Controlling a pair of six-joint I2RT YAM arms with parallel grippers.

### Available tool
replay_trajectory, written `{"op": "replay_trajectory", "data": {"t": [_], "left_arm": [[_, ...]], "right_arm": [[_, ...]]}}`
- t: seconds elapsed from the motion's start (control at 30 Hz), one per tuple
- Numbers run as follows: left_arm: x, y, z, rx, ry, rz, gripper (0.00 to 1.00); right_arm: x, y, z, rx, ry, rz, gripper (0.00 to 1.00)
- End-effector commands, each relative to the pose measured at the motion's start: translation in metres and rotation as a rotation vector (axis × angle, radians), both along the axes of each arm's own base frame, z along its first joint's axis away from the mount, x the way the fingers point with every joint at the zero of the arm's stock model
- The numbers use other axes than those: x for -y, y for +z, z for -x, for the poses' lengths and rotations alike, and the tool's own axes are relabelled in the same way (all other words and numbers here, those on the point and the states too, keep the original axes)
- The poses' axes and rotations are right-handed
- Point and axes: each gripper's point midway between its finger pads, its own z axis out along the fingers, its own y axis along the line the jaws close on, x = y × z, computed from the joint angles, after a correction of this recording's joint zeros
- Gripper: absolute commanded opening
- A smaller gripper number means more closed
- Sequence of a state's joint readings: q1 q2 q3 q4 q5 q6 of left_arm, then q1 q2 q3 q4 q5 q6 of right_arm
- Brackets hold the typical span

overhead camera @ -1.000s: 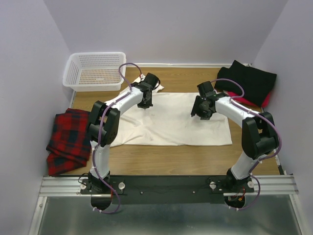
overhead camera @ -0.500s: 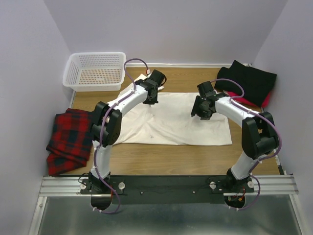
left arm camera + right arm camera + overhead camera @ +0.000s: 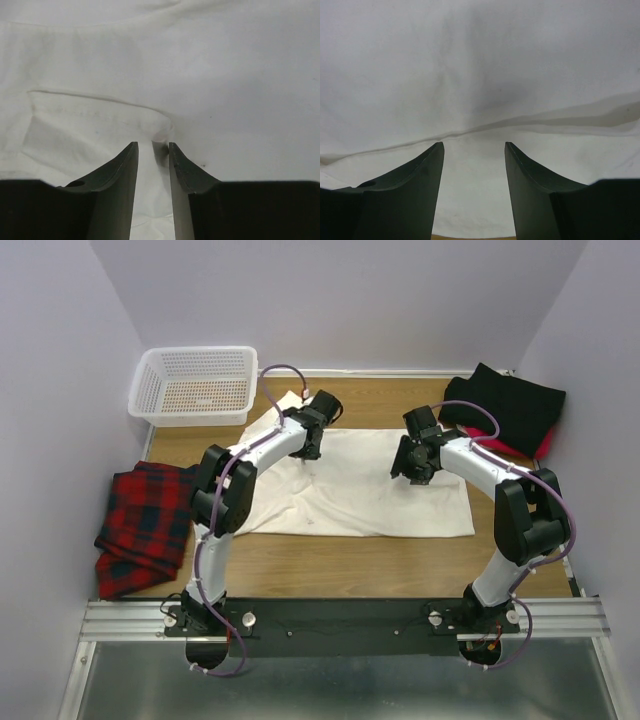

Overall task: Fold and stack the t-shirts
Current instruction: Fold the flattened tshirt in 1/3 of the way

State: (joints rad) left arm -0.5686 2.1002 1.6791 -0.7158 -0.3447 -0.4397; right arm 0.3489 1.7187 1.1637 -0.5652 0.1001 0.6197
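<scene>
The cream-white t-shirt (image 3: 370, 495) lies spread across the middle of the table. My left gripper (image 3: 312, 444) is over its far left part. In the left wrist view the narrow jaws (image 3: 152, 145) are opening to release a ridge of its cloth (image 3: 100, 120), beside a folded hem. My right gripper (image 3: 411, 468) is open over the shirt's right half. Its fingers (image 3: 474, 145) straddle a long crease (image 3: 520, 120) and hold nothing. The black t-shirt (image 3: 510, 405) lies folded at the far right on top of the red t-shirt (image 3: 545, 445).
A white mesh basket (image 3: 195, 385) stands at the far left. A red and black plaid cloth (image 3: 145, 525) lies crumpled at the table's left edge. Walls close in the left, far and right sides. A metal rail (image 3: 340, 620) runs along the near edge.
My left gripper has moved right and slightly away, dragging the shirt's left part inward so its left edge has pulled in. The right arm has not moved.
</scene>
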Motion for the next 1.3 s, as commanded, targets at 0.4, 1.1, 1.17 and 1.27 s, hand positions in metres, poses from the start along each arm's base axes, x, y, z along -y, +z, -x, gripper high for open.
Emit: {"op": "replay_trajectory", "data": {"t": [0.4,1.1,1.17,1.27], "left_arm": [[-0.077,0.023,0.103,-0.016,0.205,-0.001,0.4],[-0.17,-0.034,0.163,-0.212,0.399,-0.076,0.4],[-0.172,-0.033,0.164,-0.222,0.398,-0.078,0.4],[-0.173,-0.034,0.168,-0.236,0.397,-0.076,0.4]], "right_arm": [[0.054,0.006,0.041,0.02,-0.097,0.205,0.64],[0.064,-0.064,0.122,-0.287,-0.095,0.184,0.65],[0.068,-0.069,0.13,-0.325,-0.104,0.197,0.65],[0.076,-0.072,0.142,-0.365,-0.12,0.219,0.65]]}}
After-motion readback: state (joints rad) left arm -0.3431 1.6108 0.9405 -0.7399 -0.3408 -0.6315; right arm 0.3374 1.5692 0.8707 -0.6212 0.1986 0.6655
